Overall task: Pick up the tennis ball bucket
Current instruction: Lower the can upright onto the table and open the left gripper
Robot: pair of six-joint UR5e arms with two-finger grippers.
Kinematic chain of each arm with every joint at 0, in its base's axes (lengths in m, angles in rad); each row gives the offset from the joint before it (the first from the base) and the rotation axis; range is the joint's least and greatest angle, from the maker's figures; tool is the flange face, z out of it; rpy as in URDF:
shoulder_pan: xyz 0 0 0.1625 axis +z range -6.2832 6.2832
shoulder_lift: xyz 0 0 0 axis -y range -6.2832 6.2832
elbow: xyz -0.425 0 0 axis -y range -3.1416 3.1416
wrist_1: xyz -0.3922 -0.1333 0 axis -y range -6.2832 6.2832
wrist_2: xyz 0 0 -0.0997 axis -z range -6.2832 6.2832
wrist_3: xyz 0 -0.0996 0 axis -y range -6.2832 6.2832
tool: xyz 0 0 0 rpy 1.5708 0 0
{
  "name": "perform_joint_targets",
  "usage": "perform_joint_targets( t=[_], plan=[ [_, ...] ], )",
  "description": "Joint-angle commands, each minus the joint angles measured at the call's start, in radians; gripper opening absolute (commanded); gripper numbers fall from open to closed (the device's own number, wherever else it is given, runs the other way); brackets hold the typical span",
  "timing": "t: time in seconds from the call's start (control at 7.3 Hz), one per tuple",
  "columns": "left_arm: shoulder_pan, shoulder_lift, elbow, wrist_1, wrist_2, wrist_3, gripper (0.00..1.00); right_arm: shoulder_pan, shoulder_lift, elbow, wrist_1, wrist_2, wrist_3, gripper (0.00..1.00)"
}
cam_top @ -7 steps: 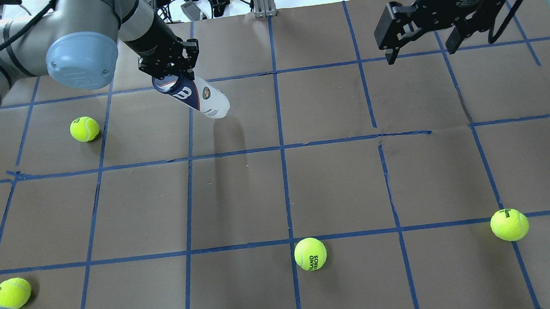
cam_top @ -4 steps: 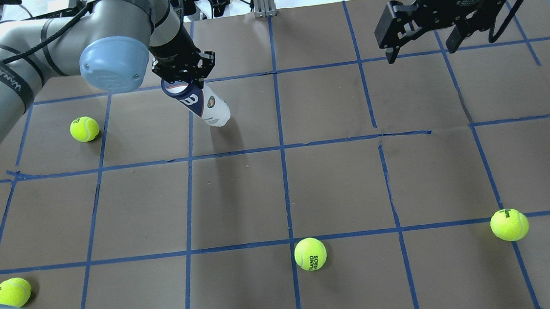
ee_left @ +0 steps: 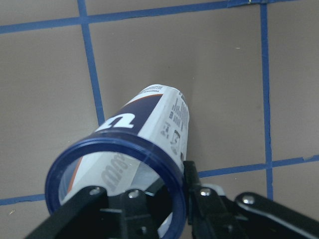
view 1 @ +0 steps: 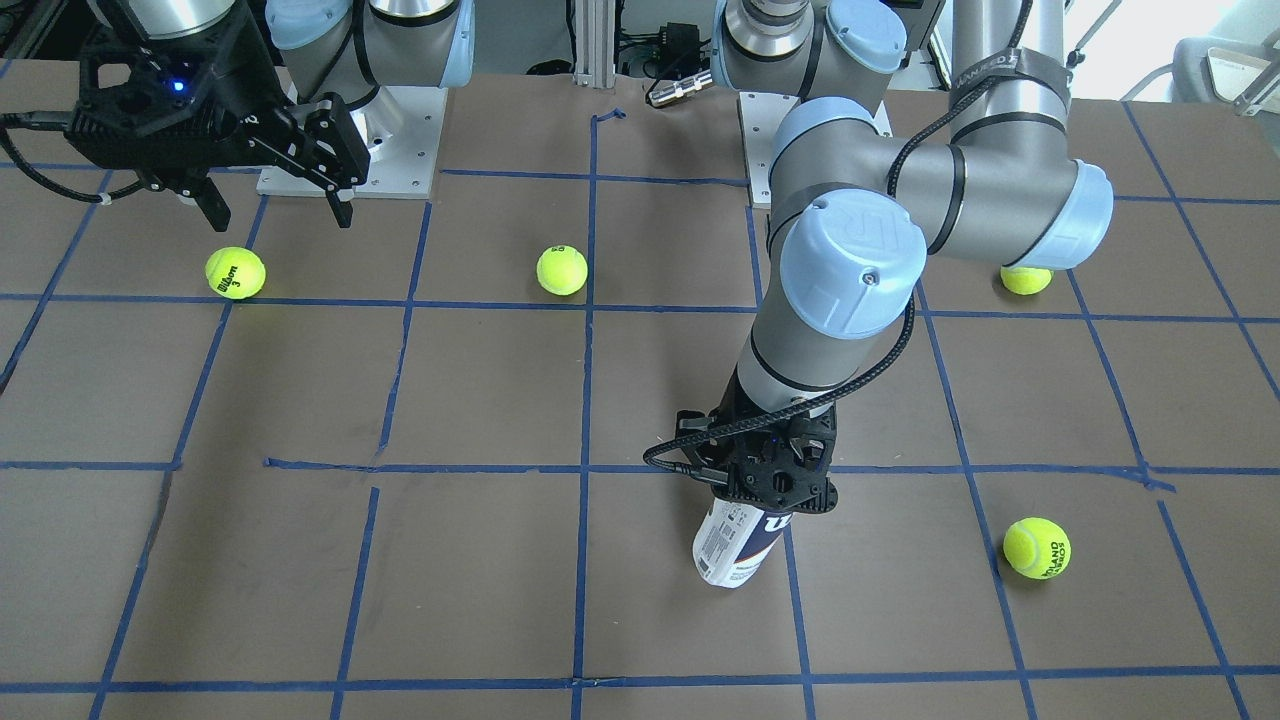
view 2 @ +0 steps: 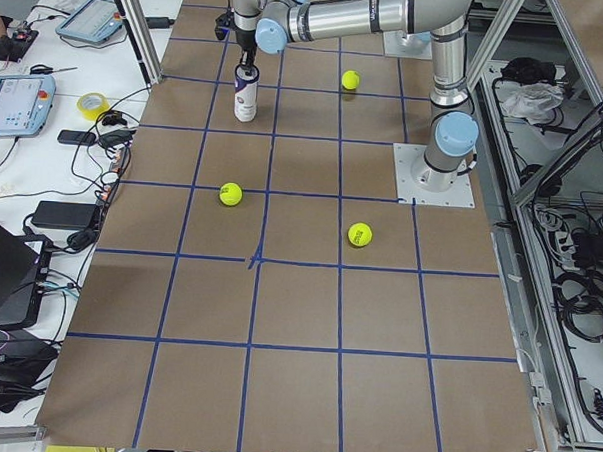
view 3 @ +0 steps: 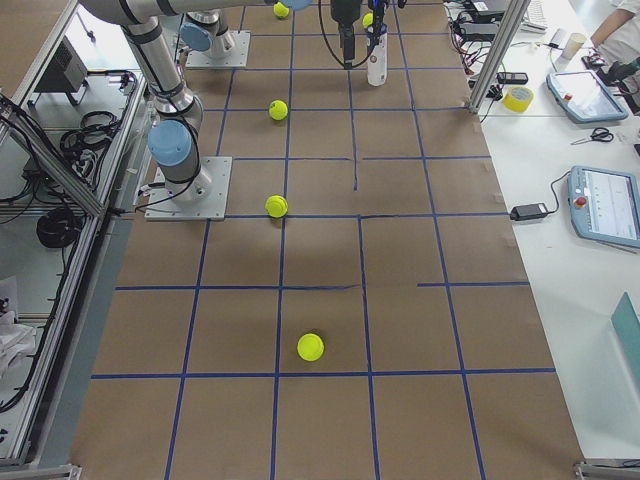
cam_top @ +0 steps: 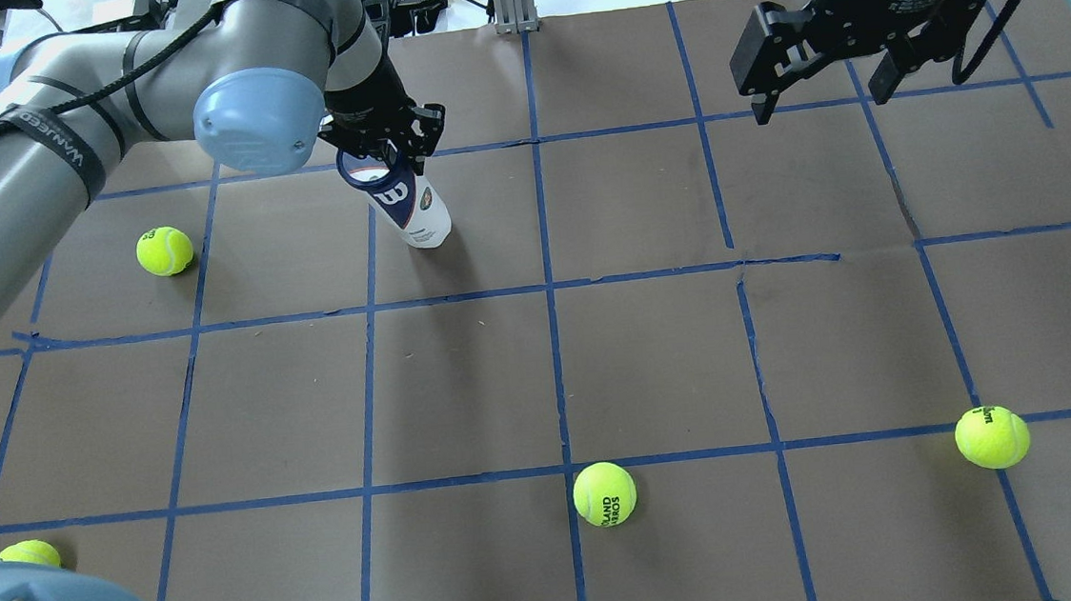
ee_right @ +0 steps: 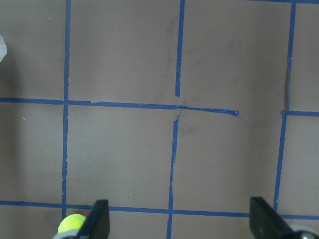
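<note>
Clear plastic, white label and navy band: tennis ball bucket clamped just under its dark rim by the left pincer, fingers pressed against the tube's wall from inside and outside; standing close to upright, only slightly tilted, base down at the brown worktop with its shadow running straight into it; impossible to call whether that base touches the paper or hangs just clear; positioned on the robot's left half, out in the second-farthest row of squares marked by blue tape lines, inside one square and off the lines; over on the other side, right pincer hanging high above the worktop, fingers spread wide with only bare paper showing between them in the wrist view; four yellow-green tennis balls scattered well apart; one out to the left of the bucket, one peeking from behind an arm joint at the near left, one near the middle, one at the near right.
</note>
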Motion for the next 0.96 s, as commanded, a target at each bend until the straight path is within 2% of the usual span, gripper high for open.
perform_joint_targets(
  t=[0.0,0.27,0.55,0.68,0.82],
  plan=[
    [-0.012,0.008,0.001,0.006,-0.002,-0.015,0.97,-0.001,0.0,0.0,-0.008,-0.001,-0.012,1.0],
    [-0.014,0.047,0.019,-0.006,0.0,-0.035,1.0,0.001,0.0,0.0,-0.005,-0.001,-0.009,1.0],
    [-0.003,0.09,0.094,-0.132,0.001,-0.035,1.0,-0.001,0.0,0.002,-0.002,-0.001,-0.009,1.0],
    [0.024,0.11,0.126,-0.221,0.004,-0.021,1.0,0.001,0.0,0.0,0.001,-0.001,-0.008,1.0],
    [0.085,0.138,0.131,-0.254,0.0,0.027,1.0,0.001,0.0,0.0,0.003,-0.001,-0.008,1.0]
  ],
)
